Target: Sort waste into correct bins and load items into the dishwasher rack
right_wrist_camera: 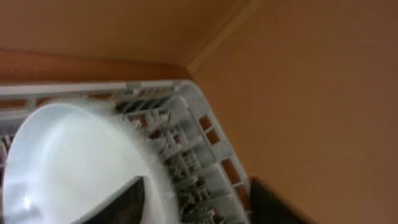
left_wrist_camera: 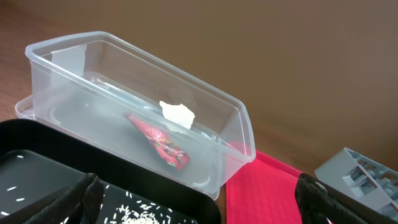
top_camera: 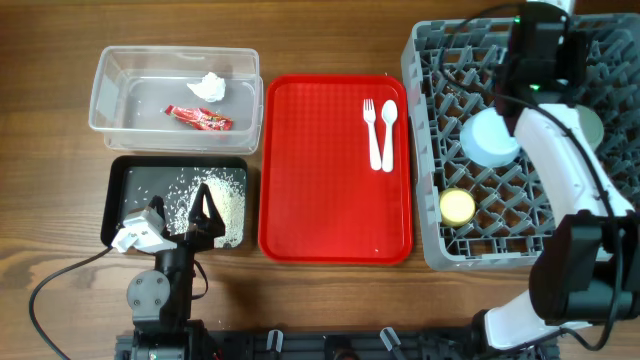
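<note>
The clear tub (top_camera: 110,100) holds the white tissue (top_camera: 208,88) and the red wrapper (top_camera: 200,118); both also show in the left wrist view, the tissue (left_wrist_camera: 177,114) and the wrapper (left_wrist_camera: 160,142). The black tray (top_camera: 125,180) holds rice scraps (top_camera: 222,195). My left gripper (top_camera: 203,212) (left_wrist_camera: 199,211) is open and empty over the black tray's near edge. The fork (top_camera: 371,130) and spoon (top_camera: 389,130) lie on the red tray (top_camera: 300,200). The grey rack (top_camera: 430,150) holds a light blue bowl (top_camera: 490,138), the yellow cup (top_camera: 458,206) and a pale green bowl (top_camera: 592,125). My right gripper (top_camera: 532,55) (right_wrist_camera: 199,205) is open over the rack's far side, beside a light blue round dish (right_wrist_camera: 68,162).
The rack's corner (right_wrist_camera: 205,118) and bare wood table (right_wrist_camera: 311,93) show past the right gripper. My right arm crosses over the rack's right half. A cable (top_camera: 60,290) runs on the table at front left.
</note>
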Controlling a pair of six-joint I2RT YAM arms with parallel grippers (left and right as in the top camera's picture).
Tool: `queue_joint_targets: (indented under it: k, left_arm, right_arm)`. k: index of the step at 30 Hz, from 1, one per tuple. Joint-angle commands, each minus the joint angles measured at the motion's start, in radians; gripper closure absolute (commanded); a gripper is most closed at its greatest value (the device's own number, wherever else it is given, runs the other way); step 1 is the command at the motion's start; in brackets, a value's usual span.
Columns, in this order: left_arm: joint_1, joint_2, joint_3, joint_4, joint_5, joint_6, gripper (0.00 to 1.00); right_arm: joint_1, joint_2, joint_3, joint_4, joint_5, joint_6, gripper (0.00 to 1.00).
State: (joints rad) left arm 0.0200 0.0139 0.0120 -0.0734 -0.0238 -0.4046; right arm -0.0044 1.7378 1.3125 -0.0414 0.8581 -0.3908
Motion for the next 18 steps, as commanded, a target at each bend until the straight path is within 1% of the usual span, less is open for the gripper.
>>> queue_joint_targets:
  k: [1,4,7,11,13,15,18]
  left_arm:
    - [0.005,-0.006,-0.006,0.003,0.009,0.005,0.00]
    - [0.005,-0.006,-0.006,0.003,0.009,0.005,0.00]
    - [0.005,-0.006,-0.006,0.003,0.009,0.005,0.00]
    - [0.005,-0.006,-0.006,0.003,0.009,0.005,0.00]
    - [0.005,-0.006,-0.006,0.003,0.009,0.005,0.00]
    - [0.005,-0.006,-0.006,0.003,0.009,0.005,0.00]
    - [0.005,-0.006,-0.006,0.003,0.009,0.005,0.00]
  right_arm:
    - [0.050,-0.008,0.004,0.024,0.122,0.001,0.35]
    - [0.115,-0.037,0.004,-0.001,0.095,-0.001,0.35]
    - [0.190,-0.082,0.004,-0.096,-0.040,0.035,0.35]
    - [0.274,-0.156,0.012,-0.304,-0.360,0.214,0.35]
    - [0.311,-0.206,0.014,-0.430,-0.654,0.382,0.35]
    - [0.332,-0.224,0.014,-0.498,-0.866,0.480,0.35]
    - [0.357,-0.204,0.014,-0.587,-1.056,0.601,0.34]
